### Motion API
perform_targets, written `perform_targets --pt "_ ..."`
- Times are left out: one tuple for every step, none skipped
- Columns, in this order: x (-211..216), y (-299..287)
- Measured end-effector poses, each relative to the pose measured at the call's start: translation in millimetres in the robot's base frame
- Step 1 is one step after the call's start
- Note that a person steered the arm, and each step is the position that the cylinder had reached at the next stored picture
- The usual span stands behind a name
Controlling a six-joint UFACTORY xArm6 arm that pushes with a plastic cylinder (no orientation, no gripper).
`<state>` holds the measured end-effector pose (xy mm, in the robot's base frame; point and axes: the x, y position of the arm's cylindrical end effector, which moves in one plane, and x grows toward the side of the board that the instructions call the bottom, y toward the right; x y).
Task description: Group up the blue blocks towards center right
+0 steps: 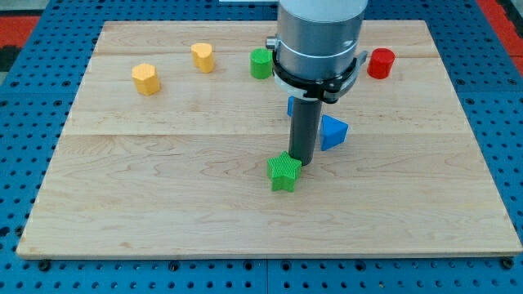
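Observation:
A blue triangular block lies right of the board's centre. A second blue block shows only as a sliver behind the rod, its shape hidden. My tip sits just left of the blue triangular block and touches the upper right edge of a green star block. The rod and the arm's grey body hide the area between the two blue blocks.
A green block and a red cylinder sit near the view's top. A yellow heart-shaped block and a yellow hexagonal block sit at the top left. The wooden board rests on a blue pegboard.

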<state>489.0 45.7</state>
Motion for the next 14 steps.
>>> perform_targets --pt "11.8 35.6" --pt "-5.0 98.5" --pt "-38.6 125.9" --pt "-41.1 70.9" --pt "-28.1 56.7" --pt "0.0 94.1" --pt "5.9 34.8" --pt "1.3 -26.9" --pt "-24.3 -30.7" --pt "-42.3 -52.9" --pt "-46.1 -29.3" --pt "-49.2 -5.9" --pt "-49.5 11.3" --pt "-45.1 48.0"
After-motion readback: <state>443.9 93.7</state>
